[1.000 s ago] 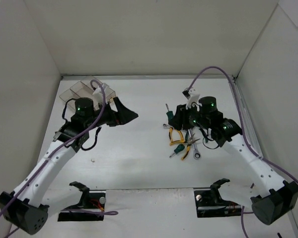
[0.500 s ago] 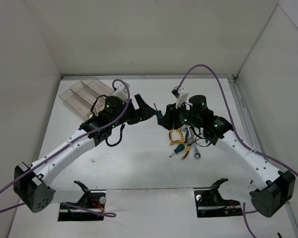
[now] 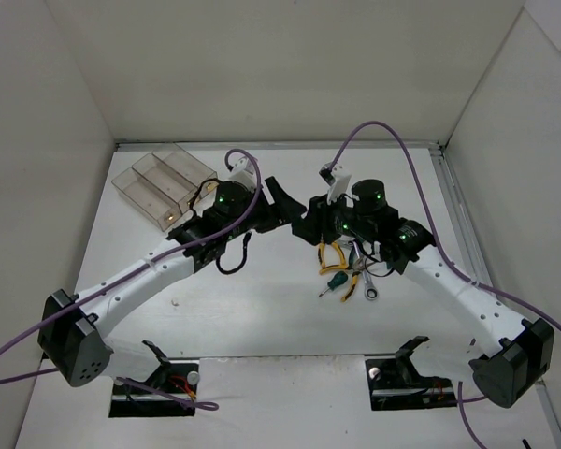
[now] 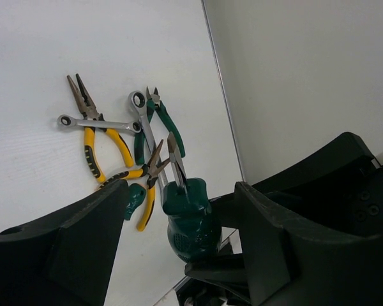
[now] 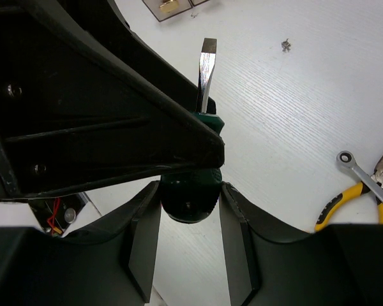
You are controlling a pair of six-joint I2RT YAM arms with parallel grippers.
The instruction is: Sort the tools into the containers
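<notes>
**Screwdriver (image 5: 205, 64) at the centre of the top view.**
I saw the right gripper (image 5: 189, 194) clamped on its handle, shaft upright with the blade toward the top of the frame. The left gripper (image 4: 179, 194) stood apart around it.

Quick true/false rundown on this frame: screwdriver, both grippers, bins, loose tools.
1. The right gripper is clamped on the green-handled screwdriver. True.
2. The left gripper is shut on the screwdriver. False: its fingers stand open on either side of the handle, with gaps showing.
3. The clear bins sit at the far left of the table, apart from the tool pile. True.
4. All the other tools are in the bins. False: yellow-handled pliers and a silver wrench lie loose on the table.
</notes>
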